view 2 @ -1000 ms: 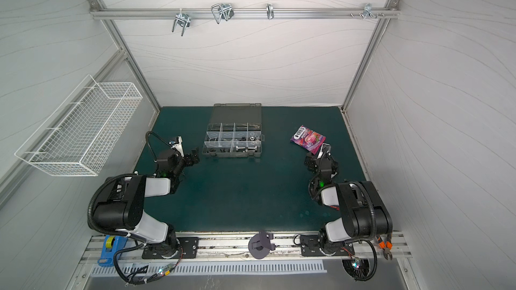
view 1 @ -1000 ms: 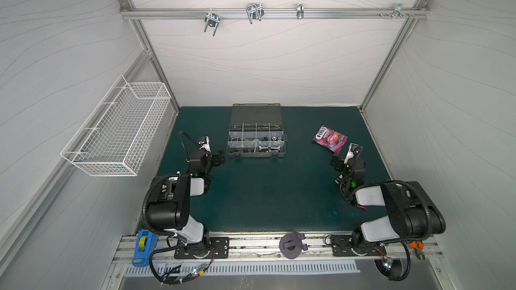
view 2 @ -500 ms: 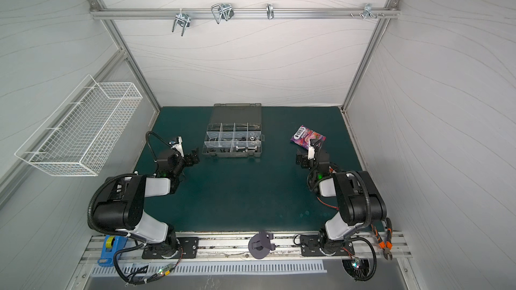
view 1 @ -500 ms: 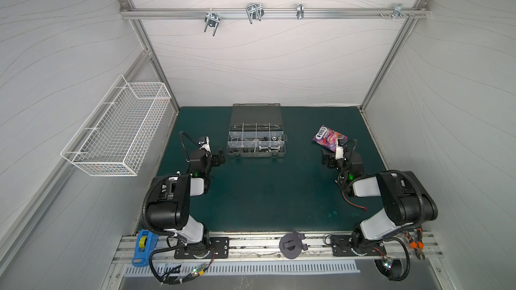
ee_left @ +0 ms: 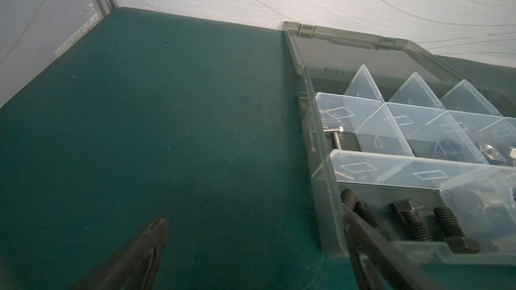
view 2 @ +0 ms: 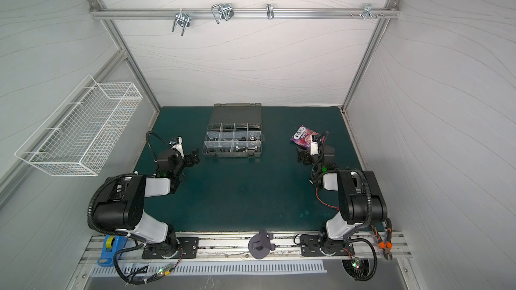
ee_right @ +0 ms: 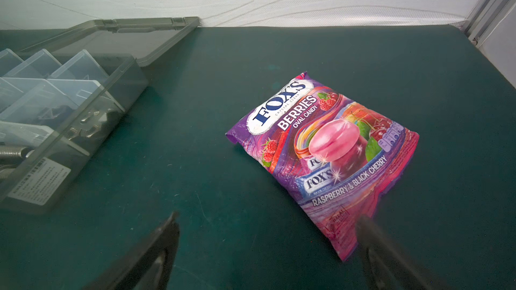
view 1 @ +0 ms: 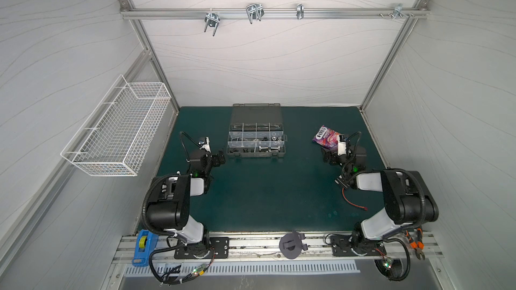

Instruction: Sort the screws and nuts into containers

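The grey organizer case (view 1: 256, 157) (view 2: 233, 155) lies open at the mat's back middle, its lid flat behind it. Its containers (ee_left: 396, 132) are split by translucent dividers. Black screws (ee_left: 413, 218) lie in the near corner compartment, and a thin silver screw (ee_left: 335, 132) lies one row back. Silver nuts (ee_left: 491, 149) show further along. My left gripper (view 1: 220, 160) (ee_left: 254, 216) stands open beside the case's left end, one finger next to its wall. My right gripper (view 1: 326, 157) (ee_right: 268, 217) is open over bare mat, holding nothing.
A purple candy bag (view 1: 328, 138) (ee_right: 321, 149) lies just beyond the right gripper. A red-wired connector (view 1: 353, 203) lies by the right arm. A white wire basket (view 1: 120, 135) hangs on the left wall. Pliers (view 1: 416, 244) and a blue tape dispenser (view 1: 142, 244) rest on the front rail.
The right arm has swung, carrying its gripper leftward near the candy bag and uncovering the red wire. The left arm has stayed still.
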Controlling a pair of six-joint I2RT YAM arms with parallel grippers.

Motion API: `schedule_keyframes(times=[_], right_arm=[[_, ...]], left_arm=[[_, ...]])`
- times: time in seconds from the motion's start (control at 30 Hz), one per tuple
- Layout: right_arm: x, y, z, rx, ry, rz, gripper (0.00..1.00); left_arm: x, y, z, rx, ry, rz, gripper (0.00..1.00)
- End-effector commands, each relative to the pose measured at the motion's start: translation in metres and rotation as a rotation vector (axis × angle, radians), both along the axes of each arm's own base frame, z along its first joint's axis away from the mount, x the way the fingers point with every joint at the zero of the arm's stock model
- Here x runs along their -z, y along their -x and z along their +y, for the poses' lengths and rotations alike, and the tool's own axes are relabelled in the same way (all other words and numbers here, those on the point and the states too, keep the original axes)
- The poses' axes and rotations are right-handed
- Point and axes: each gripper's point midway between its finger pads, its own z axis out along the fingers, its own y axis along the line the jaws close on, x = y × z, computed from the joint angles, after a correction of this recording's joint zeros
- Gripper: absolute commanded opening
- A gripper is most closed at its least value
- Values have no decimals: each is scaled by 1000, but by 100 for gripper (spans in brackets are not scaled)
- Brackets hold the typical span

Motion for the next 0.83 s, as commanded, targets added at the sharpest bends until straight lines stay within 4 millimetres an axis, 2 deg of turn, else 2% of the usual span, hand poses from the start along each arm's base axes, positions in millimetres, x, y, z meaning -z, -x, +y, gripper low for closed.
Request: schedule_keyframes(times=[0.0,0.8], right_arm=[[4,2,4,-23,-2,13,99],[5,2,5,-25,-2,16,99]], left_arm=[[-9,-7,2,2,-26,-36,99],[-9,-8,1,-13,-45,-30,99]])
